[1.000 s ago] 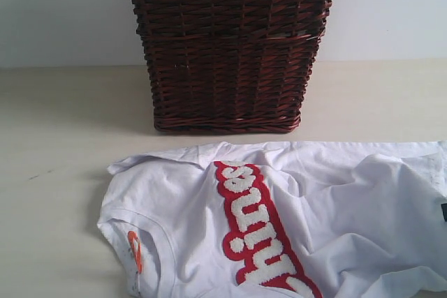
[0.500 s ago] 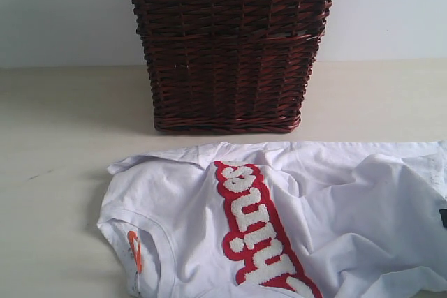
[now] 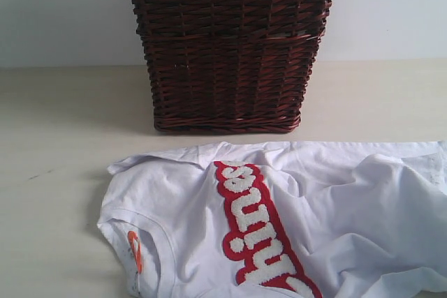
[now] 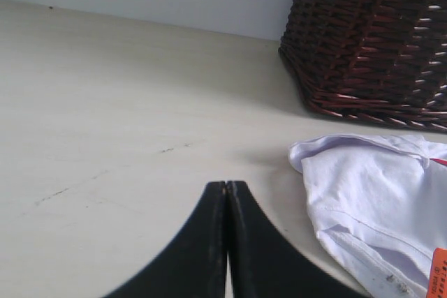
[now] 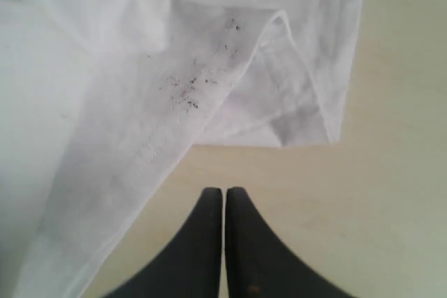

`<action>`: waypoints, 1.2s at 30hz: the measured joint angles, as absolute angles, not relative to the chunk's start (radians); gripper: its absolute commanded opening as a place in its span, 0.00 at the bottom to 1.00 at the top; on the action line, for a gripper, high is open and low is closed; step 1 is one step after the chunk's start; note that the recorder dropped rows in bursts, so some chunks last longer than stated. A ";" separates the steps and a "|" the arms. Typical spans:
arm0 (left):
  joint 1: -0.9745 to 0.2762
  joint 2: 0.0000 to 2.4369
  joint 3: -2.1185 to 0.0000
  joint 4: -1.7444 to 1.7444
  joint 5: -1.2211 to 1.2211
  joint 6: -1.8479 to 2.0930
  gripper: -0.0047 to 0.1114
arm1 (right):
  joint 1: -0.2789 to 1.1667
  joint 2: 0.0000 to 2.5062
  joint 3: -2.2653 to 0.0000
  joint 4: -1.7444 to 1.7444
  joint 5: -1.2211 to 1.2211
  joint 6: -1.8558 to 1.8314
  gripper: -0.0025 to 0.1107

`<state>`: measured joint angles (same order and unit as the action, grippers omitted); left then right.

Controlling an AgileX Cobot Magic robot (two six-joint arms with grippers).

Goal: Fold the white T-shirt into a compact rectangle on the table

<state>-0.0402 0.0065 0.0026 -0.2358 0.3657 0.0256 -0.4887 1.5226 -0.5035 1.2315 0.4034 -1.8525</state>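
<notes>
The left gripper [image 4: 225, 185] hovers over the bare beige table [image 3: 56, 123], its black jaws pressed together and empty, near the collar end of the white T-shirt [image 3: 349, 207]. The shirt lies rumpled and unfolded on the table, lettering up, in front of the dark wicker basket [image 3: 230, 54]. The right gripper [image 5: 224, 190] is likewise closed on nothing, just beside a speckled, doubled-over edge of the shirt.

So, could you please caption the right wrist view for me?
Shut, empty right gripper over the table, clear of the rumpled white T-shirt.
</notes>
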 measured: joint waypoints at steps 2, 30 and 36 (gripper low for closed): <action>-0.040 0.007 0.003 -0.236 0.366 0.026 0.04 | -0.489 1.510 -0.504 1.197 0.446 -1.869 0.05; -0.040 0.007 0.003 -0.236 0.366 0.026 0.04 | -0.487 1.743 -0.533 1.020 0.416 -1.895 0.05; -0.040 0.007 0.003 -0.236 0.366 0.026 0.04 | -0.516 1.685 -0.537 0.626 0.214 -1.578 0.05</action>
<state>-0.0402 0.0065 0.0026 -0.2358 0.3657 0.0256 -0.5158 1.6854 -0.5373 0.6258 0.2142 -1.5783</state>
